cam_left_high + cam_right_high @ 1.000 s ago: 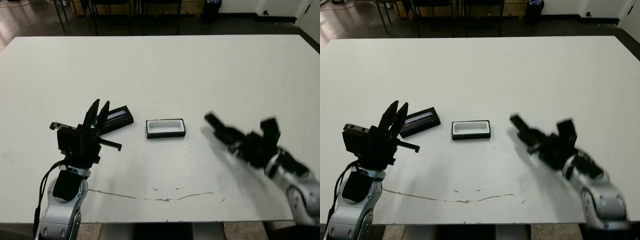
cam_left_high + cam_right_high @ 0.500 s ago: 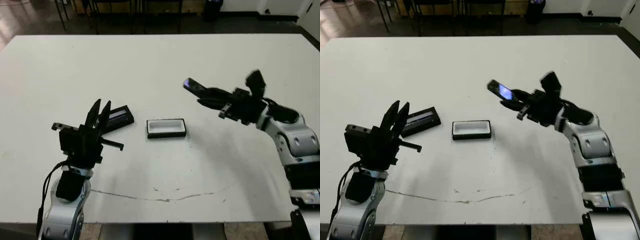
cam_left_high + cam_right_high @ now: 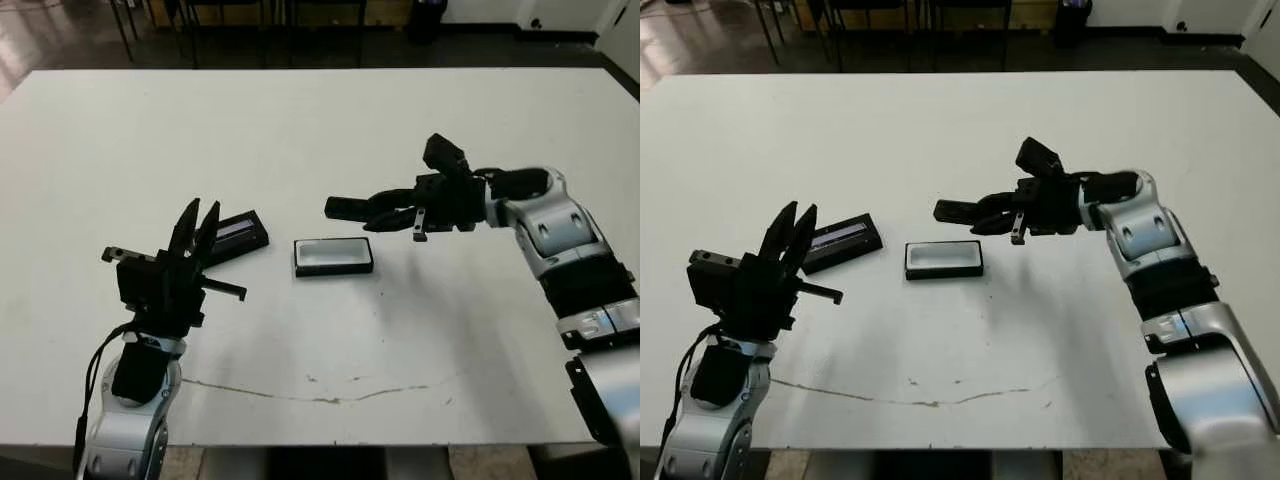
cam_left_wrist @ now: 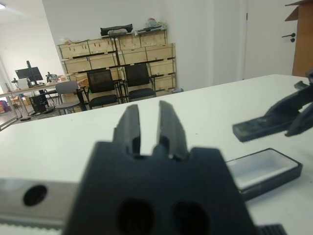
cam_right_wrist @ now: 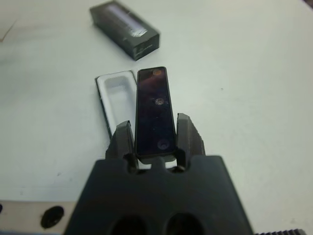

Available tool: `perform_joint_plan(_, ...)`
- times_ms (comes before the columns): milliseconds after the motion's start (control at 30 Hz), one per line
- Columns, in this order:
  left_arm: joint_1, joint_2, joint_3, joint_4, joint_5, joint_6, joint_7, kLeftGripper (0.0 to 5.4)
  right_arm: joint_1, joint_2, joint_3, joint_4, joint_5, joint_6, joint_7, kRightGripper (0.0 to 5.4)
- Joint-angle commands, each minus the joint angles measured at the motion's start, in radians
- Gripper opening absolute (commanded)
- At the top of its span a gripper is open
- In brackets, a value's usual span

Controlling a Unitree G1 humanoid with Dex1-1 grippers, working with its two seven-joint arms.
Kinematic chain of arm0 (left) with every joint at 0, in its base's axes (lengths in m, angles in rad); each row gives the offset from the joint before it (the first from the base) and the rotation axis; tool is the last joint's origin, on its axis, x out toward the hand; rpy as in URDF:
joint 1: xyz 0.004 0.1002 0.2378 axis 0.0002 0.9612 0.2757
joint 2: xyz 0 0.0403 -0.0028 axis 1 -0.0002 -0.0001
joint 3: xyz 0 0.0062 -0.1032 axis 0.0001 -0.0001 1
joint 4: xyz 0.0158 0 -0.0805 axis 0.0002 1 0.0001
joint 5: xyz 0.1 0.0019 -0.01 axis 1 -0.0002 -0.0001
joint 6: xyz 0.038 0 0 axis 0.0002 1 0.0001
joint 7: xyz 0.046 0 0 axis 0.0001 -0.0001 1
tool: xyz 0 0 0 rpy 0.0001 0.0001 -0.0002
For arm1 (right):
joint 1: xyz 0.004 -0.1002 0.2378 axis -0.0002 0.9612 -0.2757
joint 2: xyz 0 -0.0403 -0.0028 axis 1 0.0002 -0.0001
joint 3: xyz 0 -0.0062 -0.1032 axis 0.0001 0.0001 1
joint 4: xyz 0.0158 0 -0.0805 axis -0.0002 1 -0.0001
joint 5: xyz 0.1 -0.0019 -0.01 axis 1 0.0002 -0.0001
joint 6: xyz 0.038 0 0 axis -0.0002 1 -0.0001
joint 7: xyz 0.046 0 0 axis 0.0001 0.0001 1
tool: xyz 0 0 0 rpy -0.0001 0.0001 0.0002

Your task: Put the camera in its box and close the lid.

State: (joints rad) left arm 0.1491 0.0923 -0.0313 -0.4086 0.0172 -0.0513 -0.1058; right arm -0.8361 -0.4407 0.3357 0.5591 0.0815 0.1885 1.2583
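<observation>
Left claw (image 3: pixel 196 222) idle over the near-left counter (image 3: pixel 300 130), fingers slightly parted, holding nothing; position unchanged. Lid (image 3: pixel 236 236) lies just beyond it, strip up. Box (image 3: pixel 333 256) sits open at centre, white lining exposed. Right claw (image 3: pixel 375 208), clamped on the camera (image 3: pixel 346 207), has swung in from the right within the last second and now holds it above the box's far side. Judgement: insertion comes next; the camera's long axis appears roughly parallel to the tray.

White table (image 3: pixel 300 130) (thin dark crack near front edge), black chairs (image 4: pixel 120 83), wooden drawer shelving (image 4: pixel 117 54)
</observation>
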Motion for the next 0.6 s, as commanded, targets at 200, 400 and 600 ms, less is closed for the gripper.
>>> perform_joint_plan(200, -0.002, 0.002, 0.001, 0.019, 0.001, 0.012, 0.000, 0.00, -0.054, 0.019, 0.038, 0.110, -0.066, -0.057, 0.089, 0.16)
perform_joint_plan(400, -0.005, 0.002, 0.001, 0.022, 0.006, 0.012, 0.001, 0.00, -0.061, 0.036, 0.054, 0.135, -0.096, -0.067, 0.121, 0.16)
perform_joint_plan(600, 0.000, 0.001, -0.002, 0.013, 0.005, 0.022, 0.000, 0.00, -0.062, 0.054, 0.065, 0.145, -0.120, -0.108, 0.140, 0.16)
